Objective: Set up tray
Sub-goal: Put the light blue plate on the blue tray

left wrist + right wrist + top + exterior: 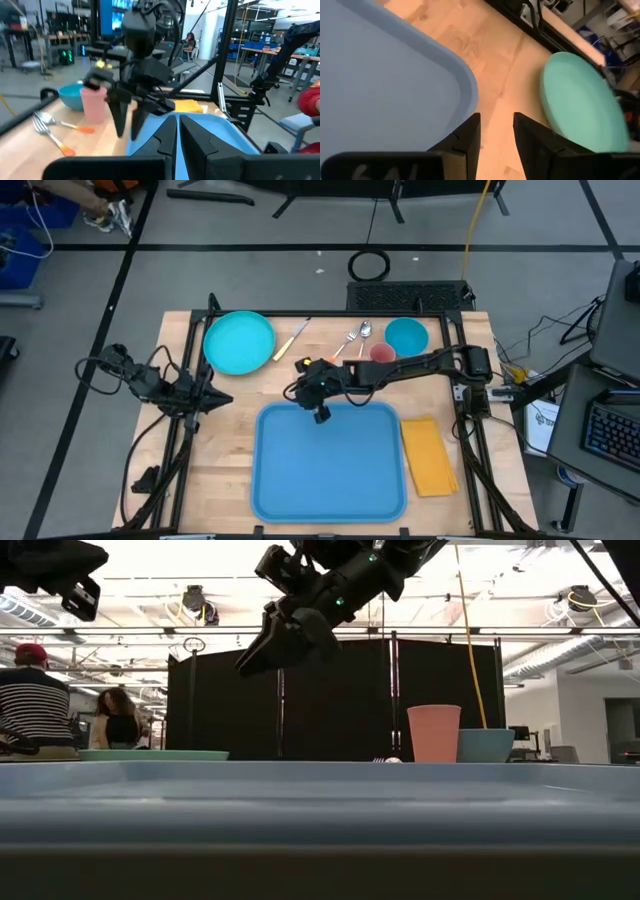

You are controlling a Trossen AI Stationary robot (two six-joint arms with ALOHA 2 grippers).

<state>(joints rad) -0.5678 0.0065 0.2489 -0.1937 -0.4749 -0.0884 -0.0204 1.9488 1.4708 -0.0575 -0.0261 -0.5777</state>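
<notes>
The blue tray [330, 465] lies flat on the wooden table near its front edge; its rim fills the low view [320, 790]. My right gripper [298, 390] hangs in the air over the tray's far left corner [465, 80], tipped down toward the turquoise plate [580, 100]. Its fingers stand open with nothing between them [496, 135], as the left wrist view [127, 125] also shows. My left gripper [222, 398] waits shut at the table's left side, level, pointing across the table [177, 135].
The turquoise plate [238, 342] lies at the far left. A knife [290, 340], fork and spoon [356, 335], pink cup [382, 353] and teal bowl [406, 335] sit along the far edge. A yellow napkin [430, 455] lies right of the tray.
</notes>
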